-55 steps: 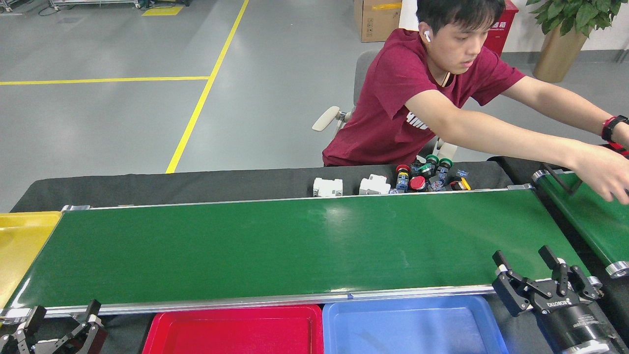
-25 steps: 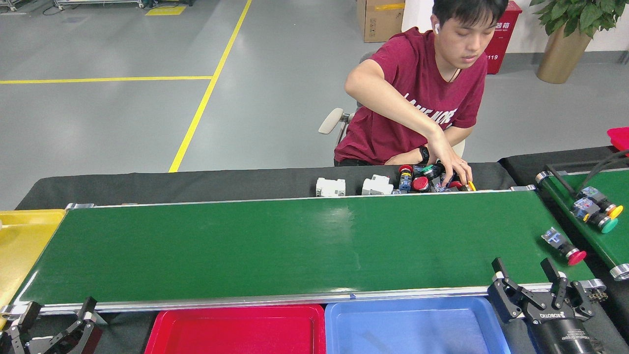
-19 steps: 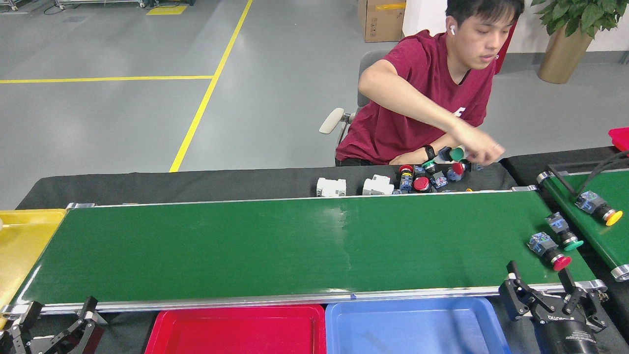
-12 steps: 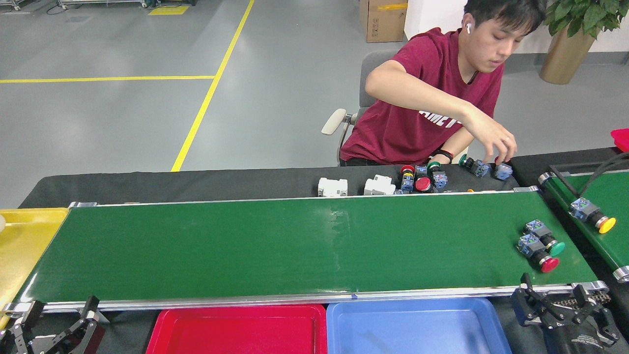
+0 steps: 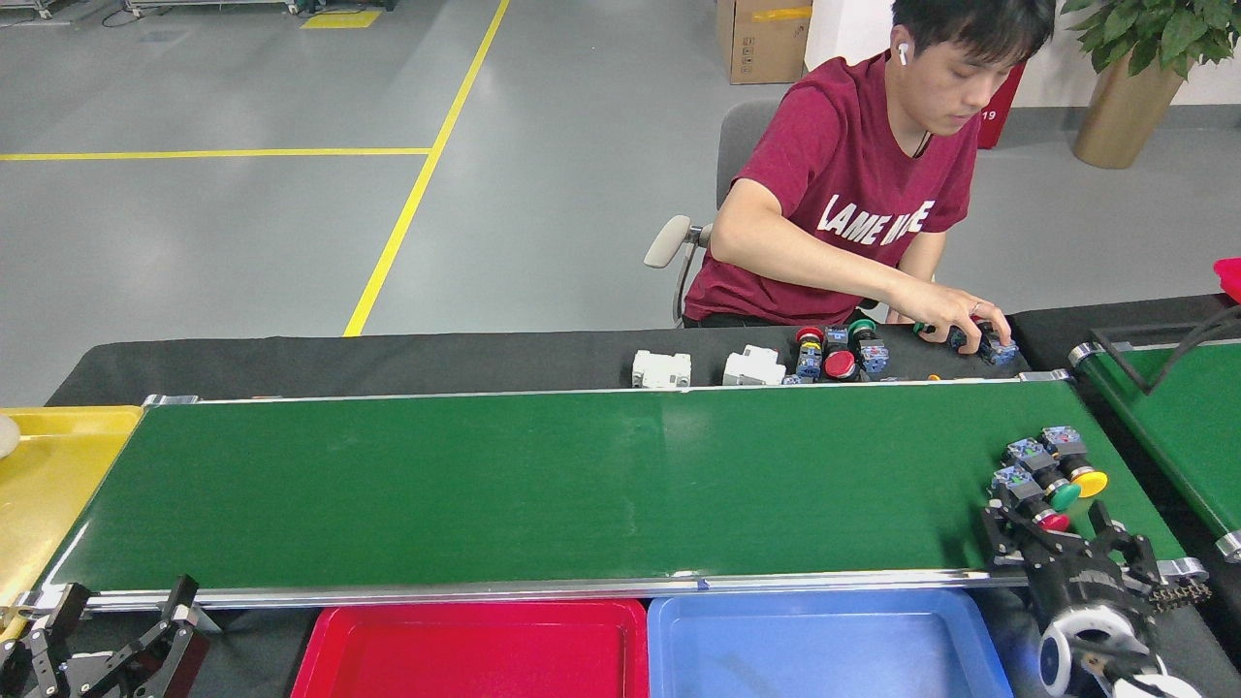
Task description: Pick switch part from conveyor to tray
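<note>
Three switch parts lie close together at the right end of the conveyor [image 5: 543, 485]: one red-capped [image 5: 1018, 485], one green-capped [image 5: 1042, 472] and one yellow-capped [image 5: 1074, 460]. My right gripper [image 5: 1049, 524] reaches over the belt's near rail, open, its fingers straddling the red cap; whether they touch it I cannot tell. My left gripper [image 5: 121, 609] hangs open and empty below the belt's near left corner. A red tray [image 5: 465, 620] and a blue tray [image 5: 824, 613] sit side by side in front of the belt.
A yellow tray [image 5: 58, 485] stands at the belt's left end. A second green belt [image 5: 1178, 427] runs off at the right. Behind the conveyor, a seated person's hand [image 5: 955, 315] rests on loose switch parts beside two white blocks [image 5: 661, 368].
The red and green switch parts rode leftward and the yellow one joined them from the side belt. My right gripper came down over the rail to the red cap. The person's hand dropped to the table.
</note>
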Motion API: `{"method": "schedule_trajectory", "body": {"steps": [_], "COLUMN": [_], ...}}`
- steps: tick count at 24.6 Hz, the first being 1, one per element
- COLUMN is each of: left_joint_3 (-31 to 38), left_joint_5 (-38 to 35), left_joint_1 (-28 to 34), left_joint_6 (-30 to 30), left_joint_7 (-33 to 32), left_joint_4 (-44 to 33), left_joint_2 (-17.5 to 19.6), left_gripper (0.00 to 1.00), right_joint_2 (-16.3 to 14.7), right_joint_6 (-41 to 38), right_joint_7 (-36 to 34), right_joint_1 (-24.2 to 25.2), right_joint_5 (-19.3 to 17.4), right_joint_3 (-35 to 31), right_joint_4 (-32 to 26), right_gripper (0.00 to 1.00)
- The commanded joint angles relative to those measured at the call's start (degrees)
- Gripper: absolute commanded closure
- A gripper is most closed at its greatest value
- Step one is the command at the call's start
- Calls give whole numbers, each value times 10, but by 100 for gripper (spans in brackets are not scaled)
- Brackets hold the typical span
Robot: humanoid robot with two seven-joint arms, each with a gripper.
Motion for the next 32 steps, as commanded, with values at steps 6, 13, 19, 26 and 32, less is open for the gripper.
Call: {"method": "schedule_trajectory", "body": {"steps": [6, 13, 19, 26, 32], "left_joint_3": [-4, -19, -13, -4, 7], "left_joint_5": [0, -1, 0, 0, 2], "left_joint_1": [-8, -14, -12, -10, -4], "left_joint_6": [-1, -1, -1, -1, -1], "left_joint_7": [4, 4, 4, 4, 4], "left_joint_4": [-5, -6, -6, -7, -5], "left_joint_2": [6, 7, 7, 14, 14], "left_gripper": [0, 0, 0, 0, 0], "right_joint_2": [12, 12, 9, 7, 27], "right_joint_6": [-33, -65, -137, -181, -311], "right_joint_7": [-2, 7, 12, 19, 49], "right_joint_1": [-48, -63, -61, -28, 24], "right_joint_5": [2, 6, 6, 0, -3], "right_joint_3": [-1, 4, -1, -30, -23], "right_joint_4": [87, 91, 86, -12, -220], "right_gripper": [2, 53, 86, 89, 88]}}
